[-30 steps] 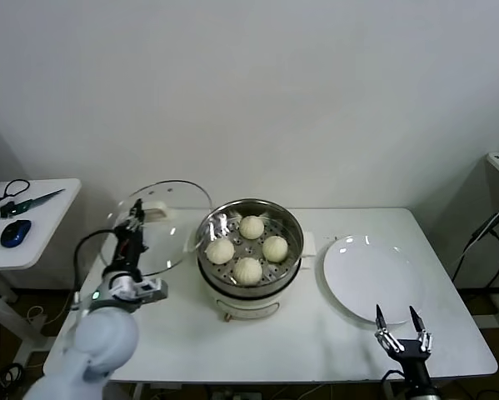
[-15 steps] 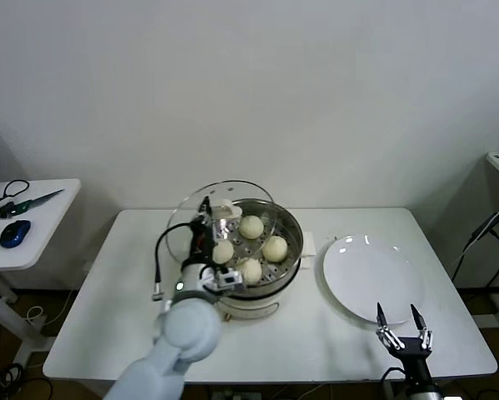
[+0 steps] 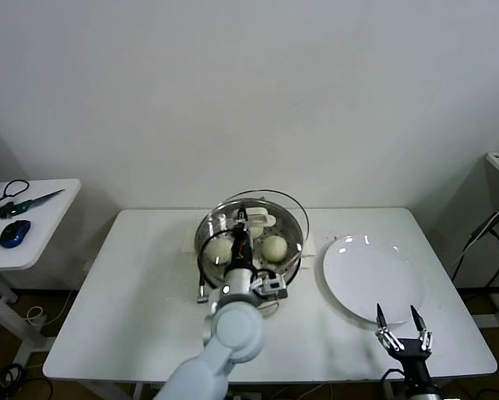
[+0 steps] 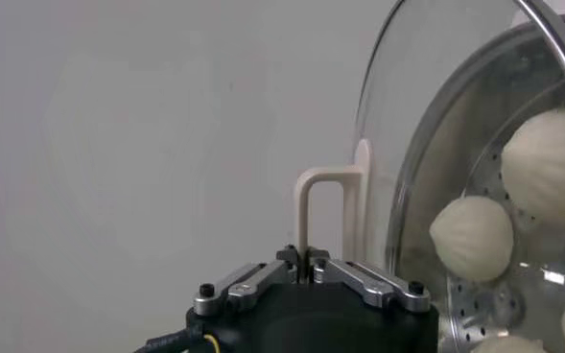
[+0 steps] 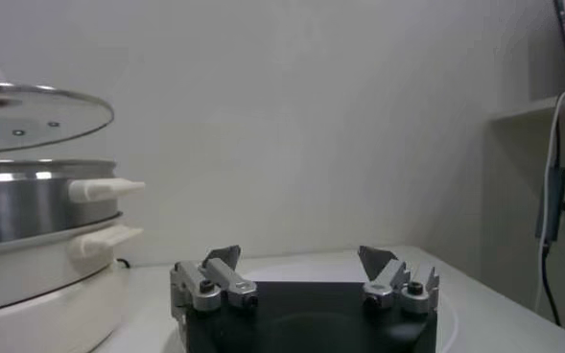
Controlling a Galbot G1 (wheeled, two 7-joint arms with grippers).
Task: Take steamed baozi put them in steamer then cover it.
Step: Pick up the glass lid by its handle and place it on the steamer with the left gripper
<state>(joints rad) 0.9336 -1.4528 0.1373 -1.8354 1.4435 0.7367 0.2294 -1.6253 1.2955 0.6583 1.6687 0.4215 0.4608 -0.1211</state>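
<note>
The steamer (image 3: 292,225) stands mid-table, a shiny steel pot on a white base. Inside it lie the steamed baozi, cream domed buns (image 3: 220,248) (image 3: 274,247) (image 4: 471,237); the arm hides part of the pot's inside. Just above the pot hangs the cover (image 3: 276,202), a clear glass lid, slightly tilted. My left gripper (image 3: 243,220) (image 4: 303,259) is shut on the cover's cream handle (image 4: 311,201). In the right wrist view the cover (image 5: 33,115) floats a little above the steamer (image 5: 33,206). My right gripper (image 3: 403,320) (image 5: 299,259) waits open at the table's front right, holding nothing.
A flat white plate (image 3: 370,277) lies right of the steamer, close to my right gripper. A side table (image 3: 24,217) at the far left holds a mouse and cables. Cables hang at the far right.
My left arm has carried the cover rightward, from left of the steamer to over its mouth. The right gripper has stayed put.
</note>
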